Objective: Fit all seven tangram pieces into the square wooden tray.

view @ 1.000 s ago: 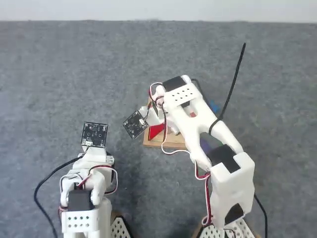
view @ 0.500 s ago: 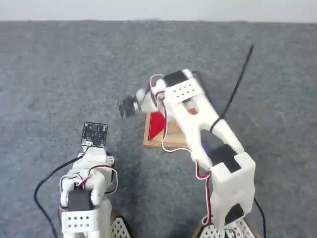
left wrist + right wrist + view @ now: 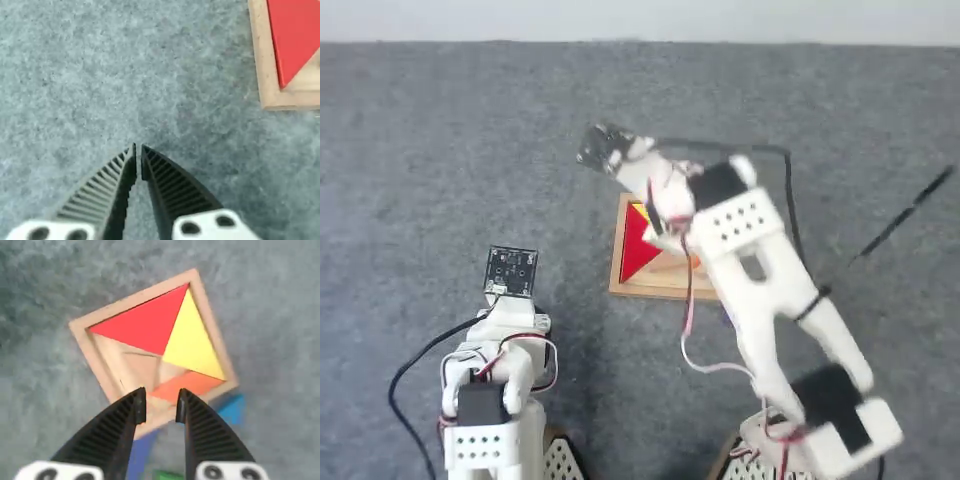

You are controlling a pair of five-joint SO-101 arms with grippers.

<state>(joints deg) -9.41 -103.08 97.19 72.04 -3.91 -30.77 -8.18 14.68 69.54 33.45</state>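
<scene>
Centre of the high view, a touch right of the middle: the square wooden tray lies flat on the grey felt mat. A red triangle fills its left side and a sliver of the yellow triangle shows at the top. The right arm stretches up from the lower right corner of the frame and covers the tray's right half.

On the right wrist view, the right pincer hangs above the tray with its two black ribbed fingers a modest gap apart, and nothing is between them. Its tips sit over the tray edge where the orange piece lies. Just past them is bare wood, then the red triangle and the yellow triangle meeting edge to edge. Three pieces are seated, with room left over. Outside the tray, a light blue piece lies on the felt just beside one corner. A darker blue piece peeks out behind one finger, and a bit of green shows between the finger bases.

The left arm sits in the lower left of the high view. The left pincer is closed to a hairline and holds nothing, over plain felt. The tray's corner and the red triangle are well apart from its tips.
</scene>
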